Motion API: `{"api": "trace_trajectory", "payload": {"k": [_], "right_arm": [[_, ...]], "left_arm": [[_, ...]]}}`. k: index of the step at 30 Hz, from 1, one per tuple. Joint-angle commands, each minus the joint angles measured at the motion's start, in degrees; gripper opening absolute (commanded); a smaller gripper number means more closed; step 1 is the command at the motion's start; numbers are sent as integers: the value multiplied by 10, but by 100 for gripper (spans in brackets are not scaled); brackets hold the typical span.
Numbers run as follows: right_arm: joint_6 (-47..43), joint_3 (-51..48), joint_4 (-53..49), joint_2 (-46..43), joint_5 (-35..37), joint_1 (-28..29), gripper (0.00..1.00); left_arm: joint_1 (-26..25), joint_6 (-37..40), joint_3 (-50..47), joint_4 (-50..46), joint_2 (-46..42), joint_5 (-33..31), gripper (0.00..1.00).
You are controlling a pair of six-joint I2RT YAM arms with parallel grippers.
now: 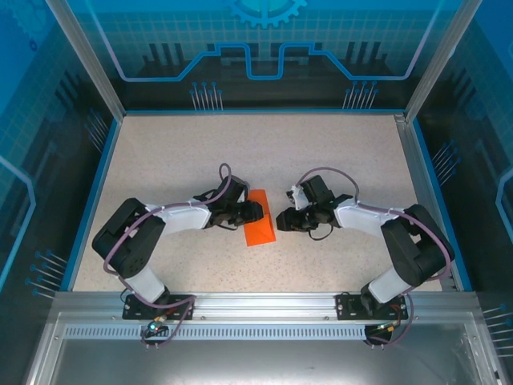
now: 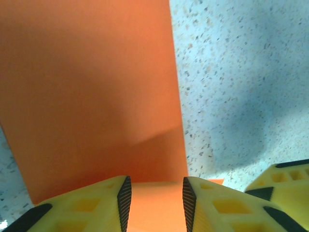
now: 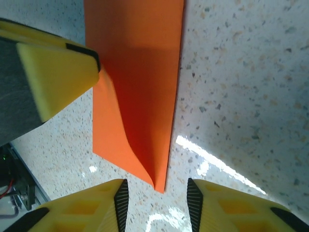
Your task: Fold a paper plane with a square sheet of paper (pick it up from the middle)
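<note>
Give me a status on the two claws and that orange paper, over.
Left claw open over the orange paper. Right claw open at its corner. Paper folded narrow on the table, one flap lifting.

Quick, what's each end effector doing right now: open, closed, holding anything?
Left end effector: open, orange paper showing in the gap, not clamped.
Right end effector: open, holding nothing; the paper's corner lies just ahead of the gap.
</note>
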Motion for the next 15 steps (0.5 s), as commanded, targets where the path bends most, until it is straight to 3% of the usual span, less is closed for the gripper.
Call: {"api": "trace_trajectory", "payload": {"k": [1,9,15], "right_arm": [[8,13,18,14,-5,-6,43],[4,28,4,1,25,-11,53],[-5,72,-19,26,15,-21,54]], "left_arm": [[-1,8,16,-31,-22,-18,37],[0,-14,21,-23,-31,-31,38],[-1,-31,14,-9,-38,-36,38]]}}
